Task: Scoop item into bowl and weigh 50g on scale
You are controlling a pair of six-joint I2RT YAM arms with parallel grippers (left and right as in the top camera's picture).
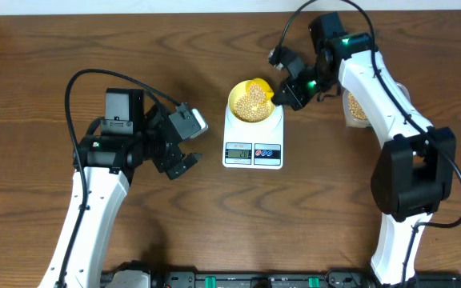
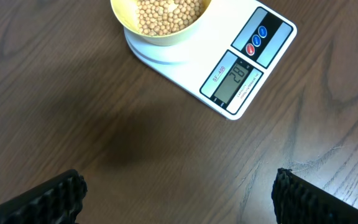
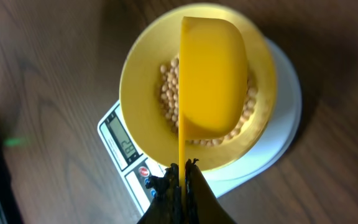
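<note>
The pale yellow bowl [image 1: 254, 102] sits on the white scale [image 1: 254, 140] and holds tan beans [image 1: 253, 100]. The scale's display [image 2: 234, 83] reads about 28. My right gripper [image 1: 285, 94] is shut on the handle of a bright yellow scoop [image 3: 213, 78], which is tipped over the bowl [image 3: 135, 93] above the beans [image 3: 169, 93]. My left gripper [image 1: 184, 164] is open and empty over bare table, left of the scale [image 2: 253, 62]; the bowl [image 2: 160, 25] with beans [image 2: 166, 12] shows at the top of its view.
A clear tub of beans [image 1: 357, 108] stands at the right, partly hidden behind the right arm. The table's dark wood surface [image 1: 214, 224] lies around the scale.
</note>
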